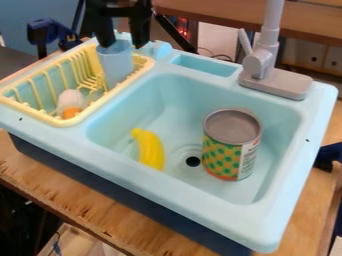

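Note:
The black gripper hangs at the upper left over the yellow dish rack, its two fingers apart at the rim of a light blue cup. The cup stands upright in the rack's back right part. One fingertip overlaps the cup's left rim, and the other is just right of it. At the rack's front end lies a white and orange object. In the sink basin, a yellow banana lies left of the drain, and a tin can stands upright on the right.
The light blue toy sink rests on a wooden table. A grey faucet rises from its back right edge, beside a shallow recess. Blue clamps show at the upper left and right edge.

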Robot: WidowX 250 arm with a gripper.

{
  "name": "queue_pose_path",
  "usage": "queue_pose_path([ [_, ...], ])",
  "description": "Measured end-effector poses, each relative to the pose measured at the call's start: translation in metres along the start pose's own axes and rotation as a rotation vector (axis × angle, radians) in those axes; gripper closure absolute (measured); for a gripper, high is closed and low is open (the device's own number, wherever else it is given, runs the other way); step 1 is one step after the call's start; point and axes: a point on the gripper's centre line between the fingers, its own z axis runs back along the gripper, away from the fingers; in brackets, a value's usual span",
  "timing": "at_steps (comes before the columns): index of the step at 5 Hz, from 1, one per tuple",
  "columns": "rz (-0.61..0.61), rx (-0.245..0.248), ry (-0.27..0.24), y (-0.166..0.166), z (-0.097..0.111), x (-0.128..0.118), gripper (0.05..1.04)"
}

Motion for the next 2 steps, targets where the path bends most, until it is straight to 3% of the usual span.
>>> queue_pose_path([
  [1, 0.005, 0.051, 0.054, -0.007, 0.007, -0.009, 0.081],
  [2, -0.072, 0.167, 0.112, -0.043, 0.019, -0.033, 0.081],
])
